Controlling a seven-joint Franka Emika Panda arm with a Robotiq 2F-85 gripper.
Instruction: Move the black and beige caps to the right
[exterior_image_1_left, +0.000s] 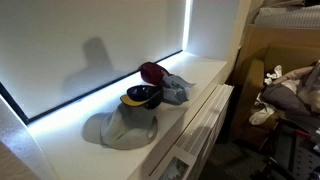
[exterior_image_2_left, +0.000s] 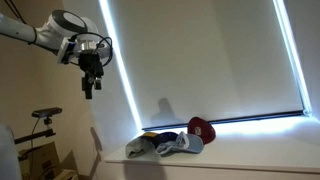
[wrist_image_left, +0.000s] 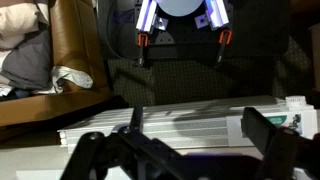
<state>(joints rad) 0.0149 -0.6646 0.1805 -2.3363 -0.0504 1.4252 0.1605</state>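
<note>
The small black cap (exterior_image_1_left: 142, 97) with a yellow brim lining sits on the white window sill (exterior_image_1_left: 215, 70). It rests against the floppy pale beige cap (exterior_image_1_left: 125, 128) spread out nearer the front. In an exterior view both lie low in the picture, the black cap (exterior_image_2_left: 159, 136) just behind the beige cap (exterior_image_2_left: 140, 149). My gripper (exterior_image_2_left: 88, 88) hangs high in the air, well above and to the side of the caps. It is open and empty. The wrist view shows my gripper (wrist_image_left: 175, 135) over a radiator, with no cap in sight.
A maroon cap (exterior_image_1_left: 152, 72) and a blue-grey cap (exterior_image_1_left: 177, 90) lie right behind the black one. A white radiator (exterior_image_1_left: 205, 115) runs below the sill edge. A brown leather chair (wrist_image_left: 70, 40) with cloth on it stands on the floor nearby.
</note>
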